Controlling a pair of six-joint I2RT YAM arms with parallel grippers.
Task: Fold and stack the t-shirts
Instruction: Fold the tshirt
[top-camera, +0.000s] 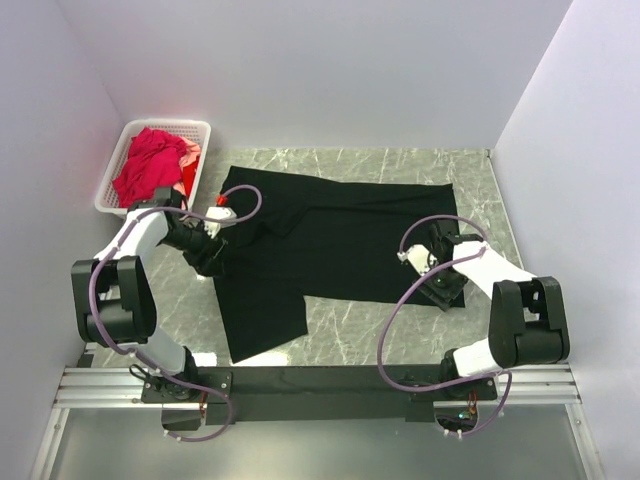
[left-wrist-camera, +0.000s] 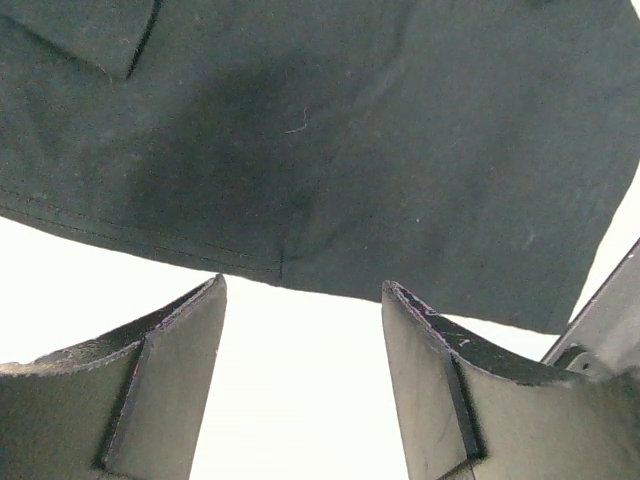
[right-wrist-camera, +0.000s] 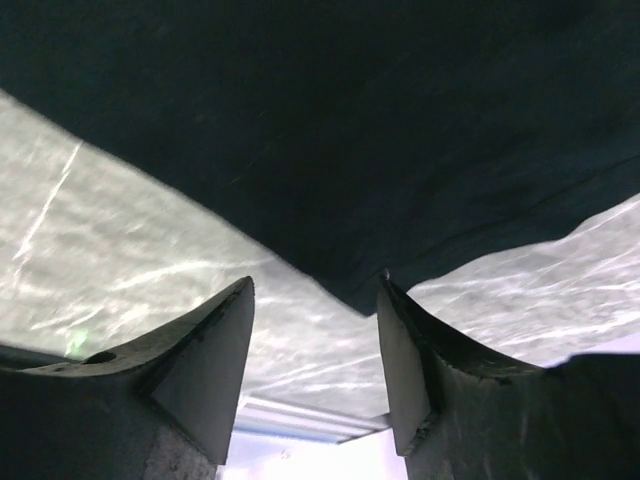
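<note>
A large black t-shirt (top-camera: 340, 240) lies spread flat on the marble table. My left gripper (top-camera: 208, 258) is at the shirt's left edge, open and empty. In the left wrist view (left-wrist-camera: 303, 290) the shirt's hem (left-wrist-camera: 300, 150) lies just beyond the fingertips. My right gripper (top-camera: 445, 288) is at the shirt's near right corner, open. In the right wrist view (right-wrist-camera: 315, 285) that corner (right-wrist-camera: 360, 290) points down between the fingertips, next to the right finger. A crimson red shirt (top-camera: 150, 168) and a salmon pink one (top-camera: 190, 152) lie crumpled in the basket.
A white plastic lattice basket (top-camera: 112, 165) stands at the far left, against the left wall. White walls close in the table on the left, back and right. Bare marble (top-camera: 370, 325) shows in front of the shirt.
</note>
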